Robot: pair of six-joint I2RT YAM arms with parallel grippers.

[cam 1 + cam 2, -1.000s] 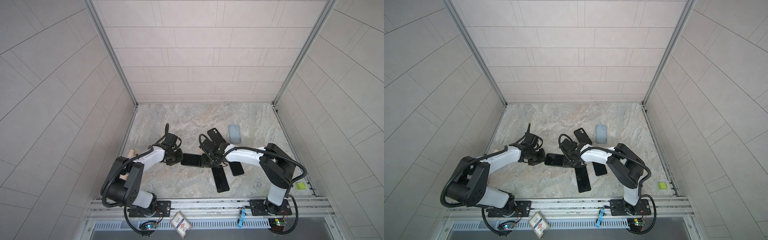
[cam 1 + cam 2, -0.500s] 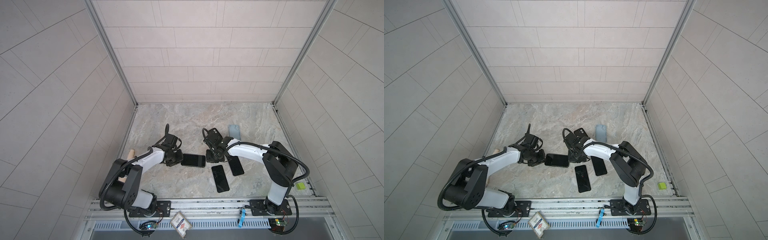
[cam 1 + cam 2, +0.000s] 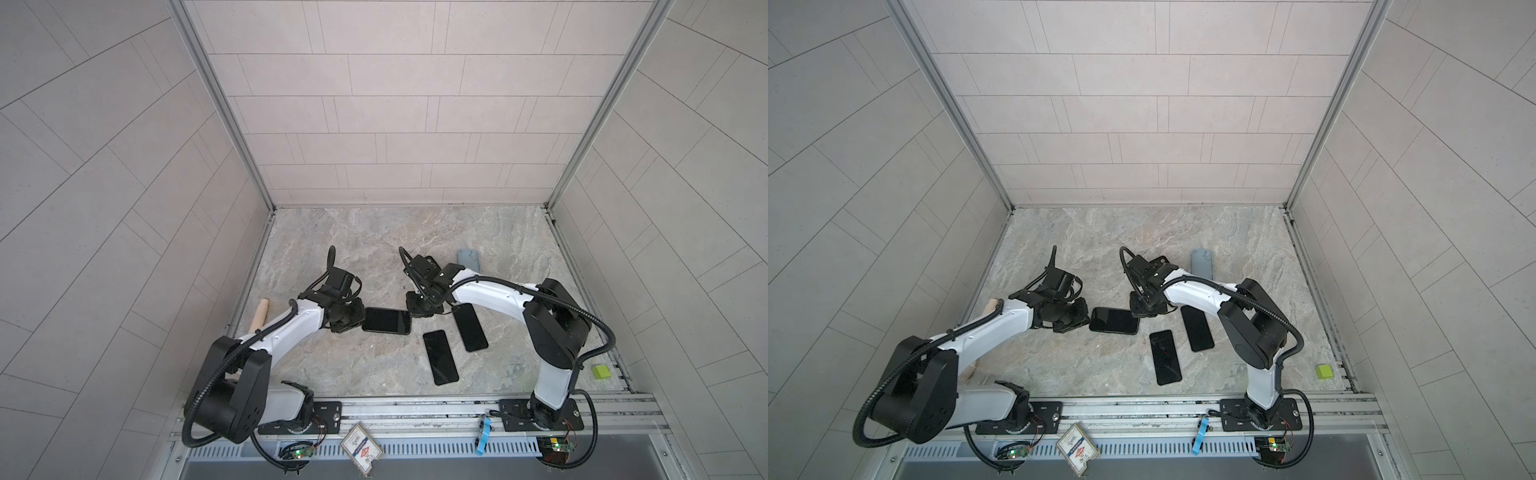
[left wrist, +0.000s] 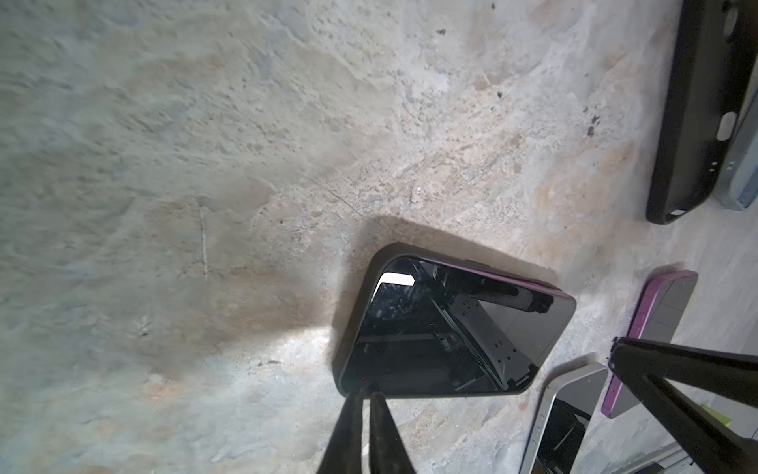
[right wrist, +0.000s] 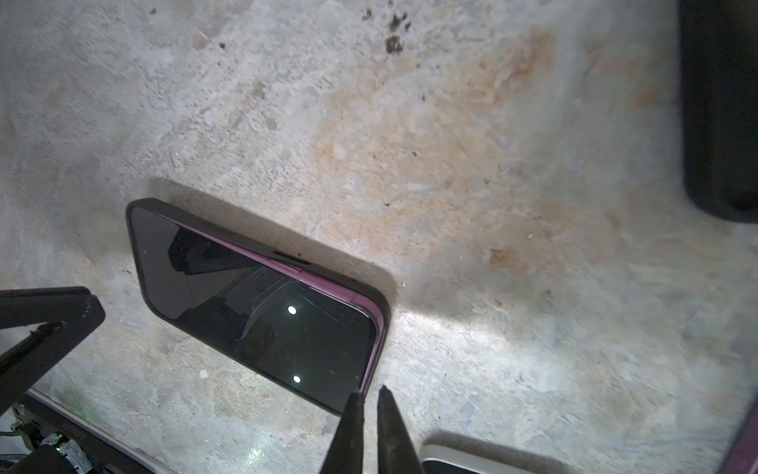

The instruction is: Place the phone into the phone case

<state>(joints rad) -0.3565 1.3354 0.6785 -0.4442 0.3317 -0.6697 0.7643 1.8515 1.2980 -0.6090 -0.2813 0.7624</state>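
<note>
The phone (image 3: 386, 321) (image 3: 1114, 321) lies flat, screen up, inside a dark phone case (image 4: 348, 328). Its purple side (image 5: 328, 283) shows along one long edge and round one corner. My left gripper (image 3: 360, 322) (image 4: 367, 392) is shut, its tips touching the case's rim at the left short end. My right gripper (image 3: 412, 311) (image 5: 369, 394) is shut to a thin slit. It sits just off the phone's right corner and holds nothing.
Two bare phones (image 3: 440, 357) (image 3: 469, 327) lie just right of the cased one. An empty black case (image 3: 1160, 261) and a blue-grey case (image 3: 468, 259) lie behind the right arm. A wooden stick (image 3: 259, 316) rests at the left wall, a green block (image 3: 601, 371) at the right rail.
My right gripper has come off the phone's right end and now sits beside its corner, jaws parted a hair. The phone and my left gripper have stayed put.
</note>
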